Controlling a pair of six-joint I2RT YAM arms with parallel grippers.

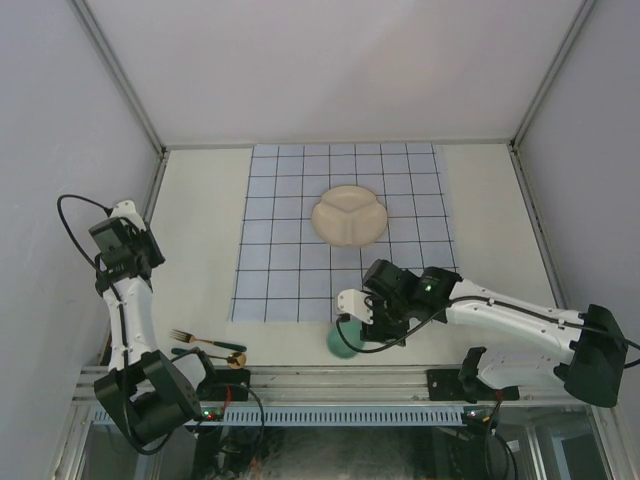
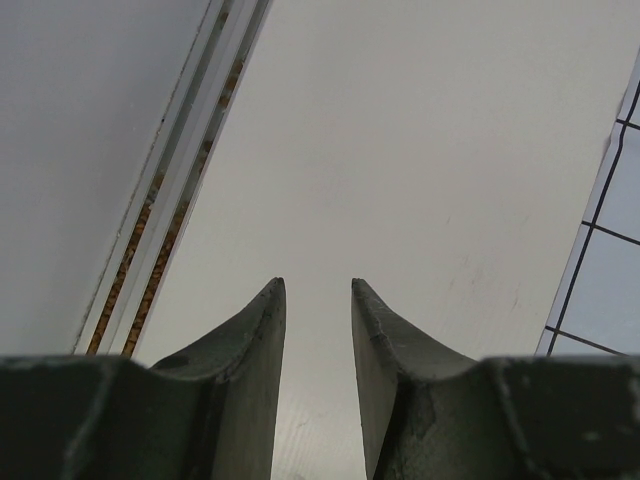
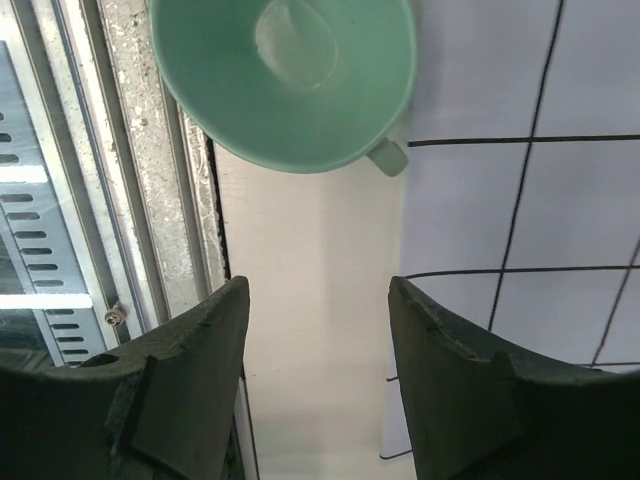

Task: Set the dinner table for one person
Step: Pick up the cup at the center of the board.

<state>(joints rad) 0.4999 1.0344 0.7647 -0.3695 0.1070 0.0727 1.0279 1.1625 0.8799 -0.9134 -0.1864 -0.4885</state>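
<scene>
Place setting half laid: your divided plate [image 1: 349, 216] sits on the far half of the checked cloth [image 1: 290, 270], which is spread on the dinner table [image 1: 195, 230]. Your right gripper [image 3: 315, 290], jaws apart and empty, hovers by the green mug [image 3: 285, 80] at the cloth's near edge (not yet grasped). The fork [image 1: 205, 340] lies off the cloth's near-left corner, seemingly still to place. Your left gripper [image 2: 315, 290] is parted and holds nothing.

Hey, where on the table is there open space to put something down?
Free: the cloth left of the plate, and the bare strip of table between the cloth and the right wall. Crowded: the near edge, with the green cup, the right gripper and the cutlery.
</scene>
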